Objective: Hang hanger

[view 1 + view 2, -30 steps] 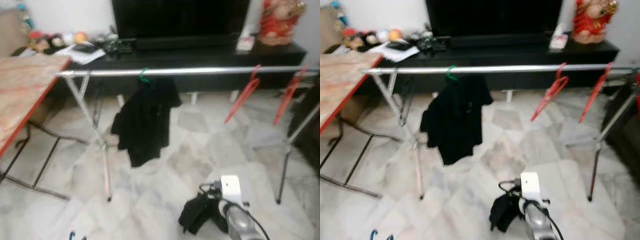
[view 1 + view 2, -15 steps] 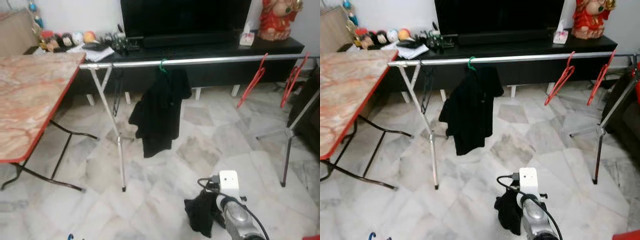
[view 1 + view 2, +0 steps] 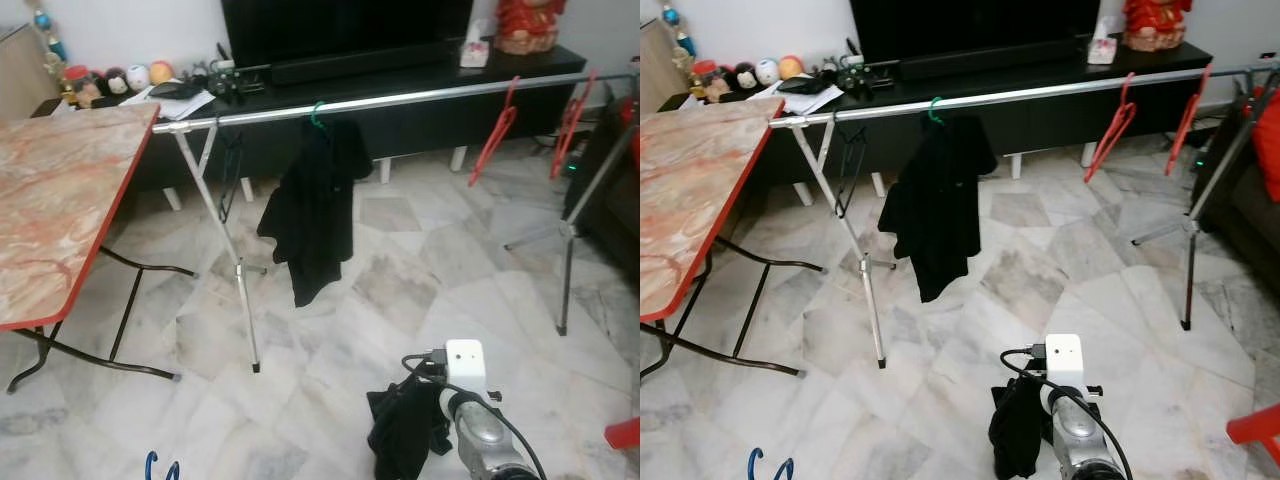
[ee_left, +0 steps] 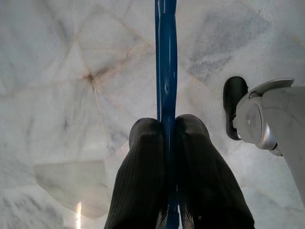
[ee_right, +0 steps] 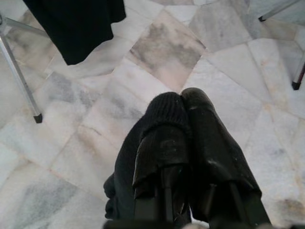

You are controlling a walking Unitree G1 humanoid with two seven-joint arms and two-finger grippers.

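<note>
stood facing the long silver clothes rail, well apart from it, with the carry-and-approach step in hand.

at left, marble-patterned counter with red edge beside the rail's silver folding leg. low down, left tool pinched fully closed on the thin blue plastic hanger, whose hooked tip peeked up over the pale marble floor.

mid-rail, black shirt on a green-hooked hanger; further right, two red plastic hangers already on the bar.

at right, right tool closed on a dark bundle of black cloth.

likely next: closing in on the rail, then lifting the blue hanger so its hook cleared and dropped over a bare stretch of bar.
</note>
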